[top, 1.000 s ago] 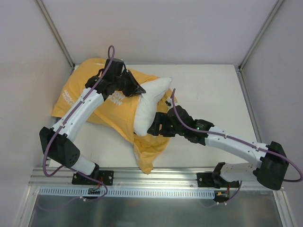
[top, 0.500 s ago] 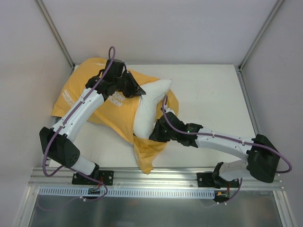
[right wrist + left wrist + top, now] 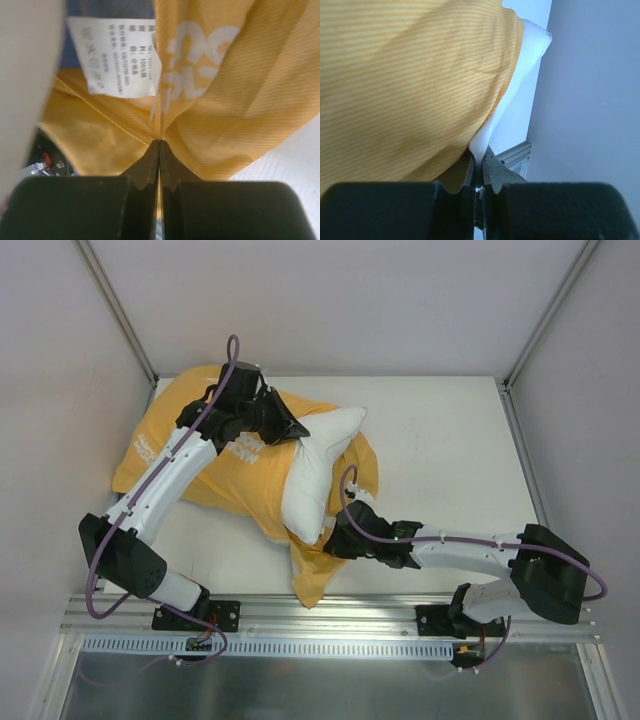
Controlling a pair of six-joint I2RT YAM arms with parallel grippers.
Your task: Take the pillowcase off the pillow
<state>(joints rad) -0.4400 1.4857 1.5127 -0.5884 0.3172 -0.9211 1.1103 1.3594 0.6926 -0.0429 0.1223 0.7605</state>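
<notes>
The orange-yellow pillowcase (image 3: 235,465) lies bunched at the table's back left, and one flap (image 3: 312,575) trails toward the near edge. The white pillow (image 3: 318,465) sticks out of its open end. My left gripper (image 3: 301,432) is shut on a pinch of white pillow fabric (image 3: 479,148), right beside the pillowcase's edge (image 3: 410,85). My right gripper (image 3: 333,541) is shut on a fold of the pillowcase (image 3: 210,115), just below its white care label (image 3: 118,55) and white lettering (image 3: 197,52). The blurred pillow (image 3: 25,90) fills the left of the right wrist view.
The white table (image 3: 440,440) is boxed in by pale walls with metal corner posts (image 3: 545,320). An aluminium rail (image 3: 330,625) with both arm bases runs along the near edge. The right arm lies low, stretched leftward over the table's near part.
My right gripper moved down toward the near edge along the pillowcase's opening and went from open to shut on its fabric. The left arm and its grip on the pillow barely changed.
</notes>
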